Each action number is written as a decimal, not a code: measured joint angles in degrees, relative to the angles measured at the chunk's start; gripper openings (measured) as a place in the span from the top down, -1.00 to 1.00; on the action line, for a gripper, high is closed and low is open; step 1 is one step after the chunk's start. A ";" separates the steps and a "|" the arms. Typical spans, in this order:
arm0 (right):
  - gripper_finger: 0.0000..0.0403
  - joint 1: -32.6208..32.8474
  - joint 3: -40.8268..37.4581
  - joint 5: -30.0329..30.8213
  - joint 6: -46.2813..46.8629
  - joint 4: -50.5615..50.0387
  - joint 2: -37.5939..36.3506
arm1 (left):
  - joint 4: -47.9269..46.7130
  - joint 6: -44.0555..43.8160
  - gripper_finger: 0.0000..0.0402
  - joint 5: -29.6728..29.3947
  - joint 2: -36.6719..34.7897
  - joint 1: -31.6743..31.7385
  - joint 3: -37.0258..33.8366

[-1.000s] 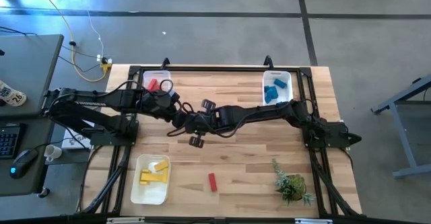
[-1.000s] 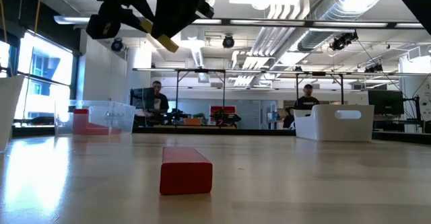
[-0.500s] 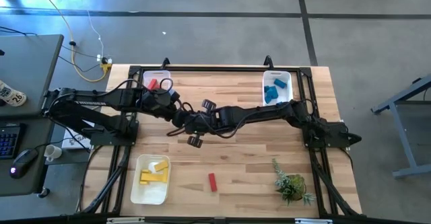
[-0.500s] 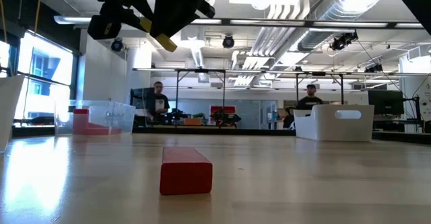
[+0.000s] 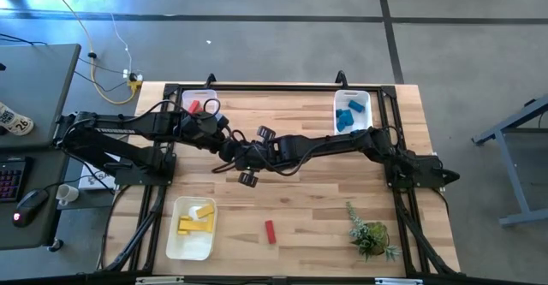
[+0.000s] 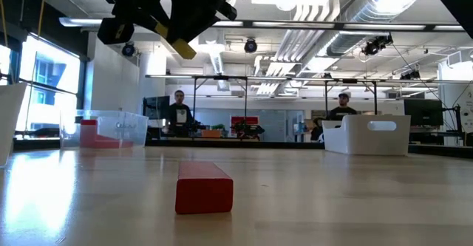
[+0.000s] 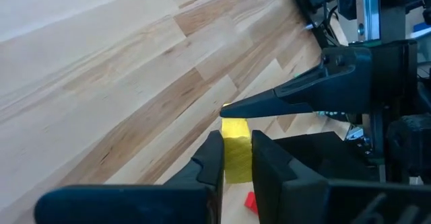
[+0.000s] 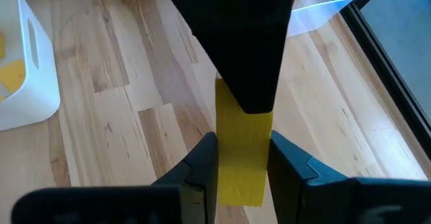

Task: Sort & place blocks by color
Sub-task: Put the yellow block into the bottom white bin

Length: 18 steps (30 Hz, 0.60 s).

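Note:
A yellow block (image 6: 178, 46) hangs in the air over the table's middle, with both grippers shut on it. My left gripper (image 5: 236, 151) comes from the left and my right gripper (image 5: 253, 155) from the right; they meet tip to tip. One red block (image 5: 270, 231) lies flat on the table near the front edge, close up in the low view as the red block (image 6: 204, 188). More yellow blocks lie in the near-left bin (image 5: 177, 236), a red one in the far-left bin (image 5: 205, 94), blue ones in the far-right bin (image 5: 361, 97). My left gripper pinches one end of the yellow block (image 7: 236, 158) between its two fingers, on two opposite sides. The fingers slant down from the table's left and lie along the block. The block is clear of the table, its other end (image 7: 235, 125) reaching past the fingertips. My right gripper pinches the yellow block's other end (image 8: 242, 167) between its two fingers, which slant down from the table's right and run along the block. The block's far end is hidden behind the left gripper (image 8: 246, 56). The block hangs tilted, clear of the table.
A small green plant (image 5: 370, 234) stands near the front right corner. The three bins sit at the far left, far right and near left. People stand in the room beyond the table in the low view.

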 joint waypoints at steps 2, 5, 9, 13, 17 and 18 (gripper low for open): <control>0.61 0.00 0.00 0.00 -0.02 0.00 0.00 | 0.00 0.10 0.87 0.09 0.02 -0.02 -0.02; 0.53 -0.01 0.00 -0.37 -0.99 -0.05 0.00 | 0.00 0.52 0.87 0.20 0.02 -0.02 -0.04; 0.41 0.00 0.00 -1.64 -1.50 0.09 0.00 | 0.02 1.31 0.88 0.98 0.04 -0.04 -0.09; 0.31 0.04 0.00 -1.84 -0.85 0.28 0.00 | 0.01 1.71 0.88 1.01 -0.07 -0.07 -0.09; 0.22 0.04 0.00 -2.49 -0.62 0.48 0.00 | -0.13 2.30 0.88 0.96 -0.20 -0.09 -0.09; 0.20 0.04 0.00 -2.51 -0.34 0.50 0.00 | -0.13 2.32 0.88 0.94 -0.20 -0.09 -0.09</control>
